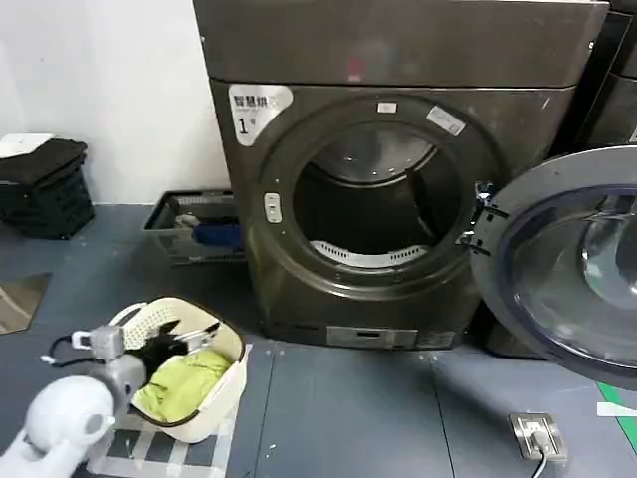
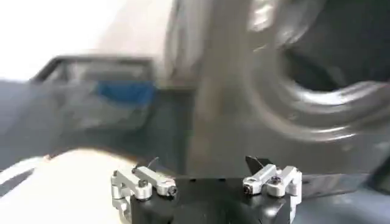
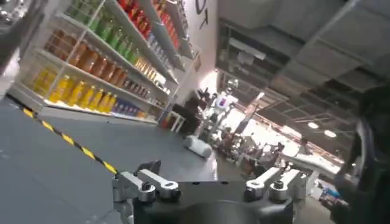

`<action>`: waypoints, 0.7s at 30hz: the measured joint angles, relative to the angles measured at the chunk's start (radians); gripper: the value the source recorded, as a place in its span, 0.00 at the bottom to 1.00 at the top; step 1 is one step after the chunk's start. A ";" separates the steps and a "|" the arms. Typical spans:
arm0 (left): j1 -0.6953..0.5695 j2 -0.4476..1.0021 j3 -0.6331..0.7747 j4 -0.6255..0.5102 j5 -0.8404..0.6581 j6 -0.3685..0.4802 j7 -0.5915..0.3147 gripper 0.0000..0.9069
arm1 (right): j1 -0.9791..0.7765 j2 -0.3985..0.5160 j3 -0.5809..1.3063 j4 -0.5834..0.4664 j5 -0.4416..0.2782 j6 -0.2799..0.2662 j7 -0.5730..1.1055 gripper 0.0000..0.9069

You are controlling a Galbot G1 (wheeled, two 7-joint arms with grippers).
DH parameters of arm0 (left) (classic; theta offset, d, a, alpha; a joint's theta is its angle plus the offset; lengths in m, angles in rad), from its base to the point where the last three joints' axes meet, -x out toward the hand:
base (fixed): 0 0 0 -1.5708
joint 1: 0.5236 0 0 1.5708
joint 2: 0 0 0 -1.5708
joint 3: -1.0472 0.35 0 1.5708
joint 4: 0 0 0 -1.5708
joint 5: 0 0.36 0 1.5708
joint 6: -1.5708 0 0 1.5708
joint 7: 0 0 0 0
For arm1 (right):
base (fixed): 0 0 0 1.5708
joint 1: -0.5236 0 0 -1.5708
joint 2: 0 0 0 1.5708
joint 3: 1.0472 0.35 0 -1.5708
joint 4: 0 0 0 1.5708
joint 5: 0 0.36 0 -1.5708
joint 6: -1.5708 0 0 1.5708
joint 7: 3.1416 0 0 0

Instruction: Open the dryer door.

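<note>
Chrome-ringed, the dryer door (image 1: 572, 264) hangs swung wide right of the dryer (image 1: 378, 189), stiff, heavy, best gripped at its rim. Left gripper (image 2: 207, 181), spread and empty, hovers low left of it; right gripper (image 3: 210, 185) is spread, empty too.

Your left arm sits low at the near left of the head view, its rounded white and grey wrist housing bent inward, with the silver-and-black left end effector (image 1: 189, 337) reaching forward and to the right. In the left wrist view you see that left end effector (image 2: 206, 170) with its two black fingertips set wide apart, nothing between them. In the right wrist view your silver-and-black right end effector (image 3: 210, 173) is likewise spread, its fingers parted on empty air and aimed outward, tilted slightly upward.
</note>
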 joint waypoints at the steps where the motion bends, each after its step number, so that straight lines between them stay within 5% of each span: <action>1: -0.001 0.001 -0.007 0.007 -0.029 0.017 -0.035 1.00 | 0.000 0.000 -0.002 -0.001 0.000 0.002 -0.001 1.00; 13: -0.055 0.054 0.024 0.108 -0.401 0.016 -0.395 1.00 | 0.002 0.000 -0.010 -0.003 0.032 0.022 -0.031 1.00; 21: -0.116 0.067 0.084 0.176 -0.612 0.016 -0.522 1.00 | -0.008 0.000 -0.007 0.007 0.047 0.053 -0.049 1.00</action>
